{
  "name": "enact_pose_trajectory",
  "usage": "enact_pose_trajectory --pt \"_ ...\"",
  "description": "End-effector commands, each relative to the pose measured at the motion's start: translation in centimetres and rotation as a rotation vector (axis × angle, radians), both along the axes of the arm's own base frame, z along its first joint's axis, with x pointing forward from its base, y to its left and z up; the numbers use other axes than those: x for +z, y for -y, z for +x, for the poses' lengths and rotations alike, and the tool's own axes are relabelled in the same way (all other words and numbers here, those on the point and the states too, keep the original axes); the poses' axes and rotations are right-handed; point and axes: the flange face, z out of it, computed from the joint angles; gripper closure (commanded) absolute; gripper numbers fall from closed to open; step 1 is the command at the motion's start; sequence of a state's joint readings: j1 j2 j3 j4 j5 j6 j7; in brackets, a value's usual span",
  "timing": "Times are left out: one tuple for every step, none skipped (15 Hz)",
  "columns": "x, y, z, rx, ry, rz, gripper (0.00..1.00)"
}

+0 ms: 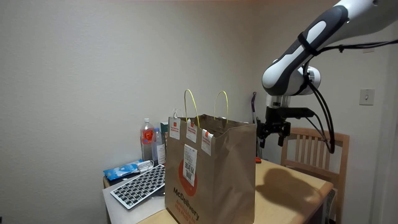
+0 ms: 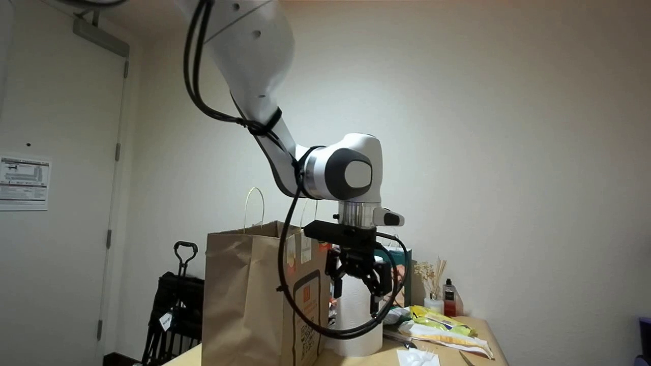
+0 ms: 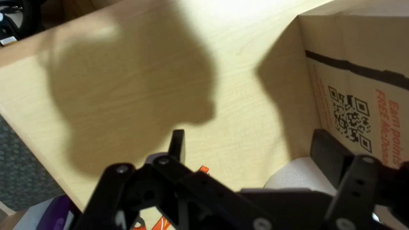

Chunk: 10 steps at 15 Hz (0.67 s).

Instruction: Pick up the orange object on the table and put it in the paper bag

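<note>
The robot's black two-fingered gripper (image 1: 271,142) is above the light tan wooden table (image 3: 236,102), its fingers (image 3: 176,145) spread wide with nothing held between them. The reddish-orange object (image 3: 162,222), narrow as far as it shows, lies on that table at the bottom of the wrist view, left of centre, largely hidden behind the gripper itself. In that frame it sits lower than both fingers' ends, and nearer the left finger than the one at the right, beside which a smooth white roll (image 3: 297,177) appears. In an exterior view, a scrap of orange, likely the same thing, shows at the right edge of the tall brown kraft paper bag (image 1: 234,174). If the visible pieces are one thing, its long axis probably runs steeply from lower left to upper right in the wrist view; the coming move would call for travel toward that frame's bottom, then a slight turn to straddle this axis.
</note>
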<state>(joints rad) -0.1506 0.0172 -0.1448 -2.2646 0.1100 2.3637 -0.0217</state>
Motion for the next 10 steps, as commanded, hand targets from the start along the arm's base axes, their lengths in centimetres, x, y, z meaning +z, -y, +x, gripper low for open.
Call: enact_pose_trajectory --pt "-1.2 2.0 4.5 0.068 -0.007 0.015 0.00" --pt "-1.5 2.3 5.5 0.067 -0.016 0.007 0.00" --pt "-1.6 2.4 6.2 0.064 -0.029 -0.004 0.00" --pt "-1.2 1.7 4.5 0.040 -0.008 -0.012 0.00" --pt "-1.5 1.8 5.2 0.042 -0.010 -0.014 0.00" --pt "-1.7 1.8 5.3 0.042 -0.013 -0.014 0.00" --pt "-1.7 1.8 5.2 0.042 -0.014 -0.013 0.00" --pt "-1.6 1.8 5.2 0.043 -0.012 -0.013 0.00" --pt "-1.6 1.8 5.2 0.042 -0.011 -0.014 0.00" --pt "-1.6 1.8 5.2 0.042 -0.011 -0.014 0.00"
